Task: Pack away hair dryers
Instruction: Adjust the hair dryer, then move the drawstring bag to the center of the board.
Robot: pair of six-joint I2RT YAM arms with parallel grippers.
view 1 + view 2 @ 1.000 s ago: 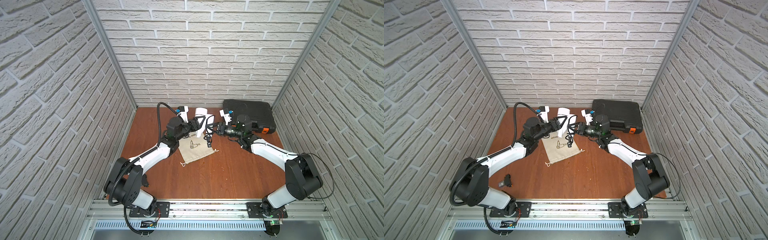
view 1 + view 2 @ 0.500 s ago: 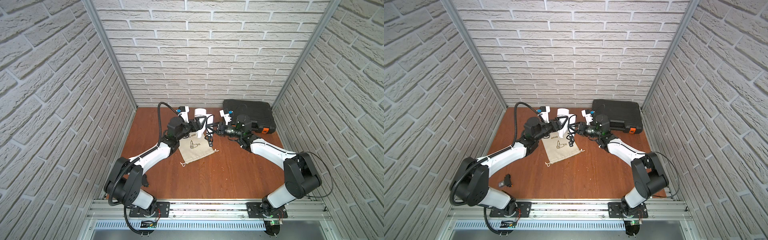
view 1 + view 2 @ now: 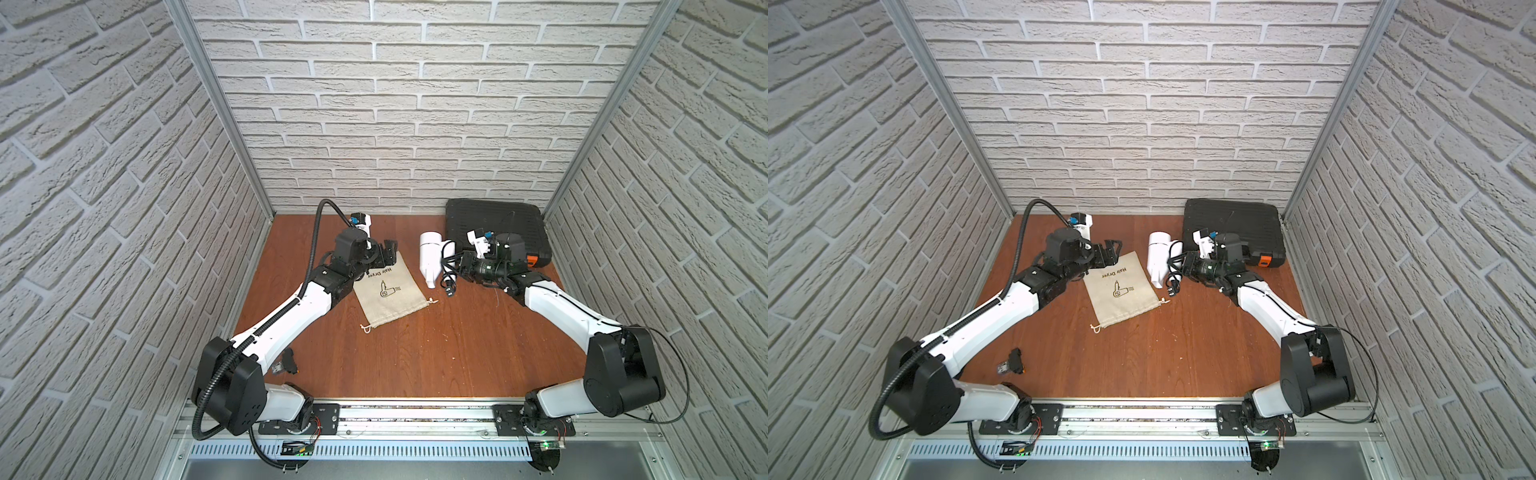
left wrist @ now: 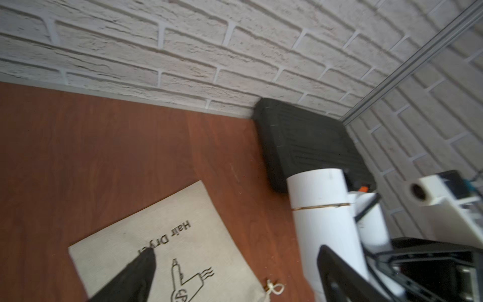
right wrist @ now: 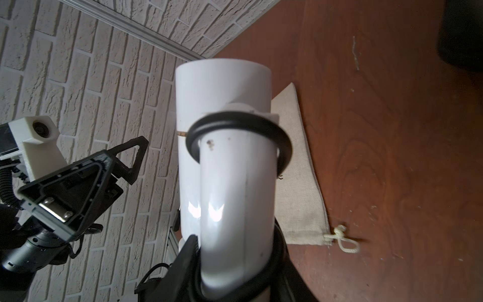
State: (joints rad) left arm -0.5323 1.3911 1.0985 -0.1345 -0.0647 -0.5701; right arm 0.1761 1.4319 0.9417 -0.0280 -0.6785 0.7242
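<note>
Hair dryer (image 3: 430, 259) is clamped by its handle in the right gripper (image 3: 460, 266), barrel just beside the cloth bag (image 3: 388, 297), between it and the black case (image 3: 494, 220) (black cord (image 5: 235, 123) looped round the handle). Left gripper (image 3: 390, 255) hangs over the bag's far edge, jaws wide apart, holding nothing.
</note>
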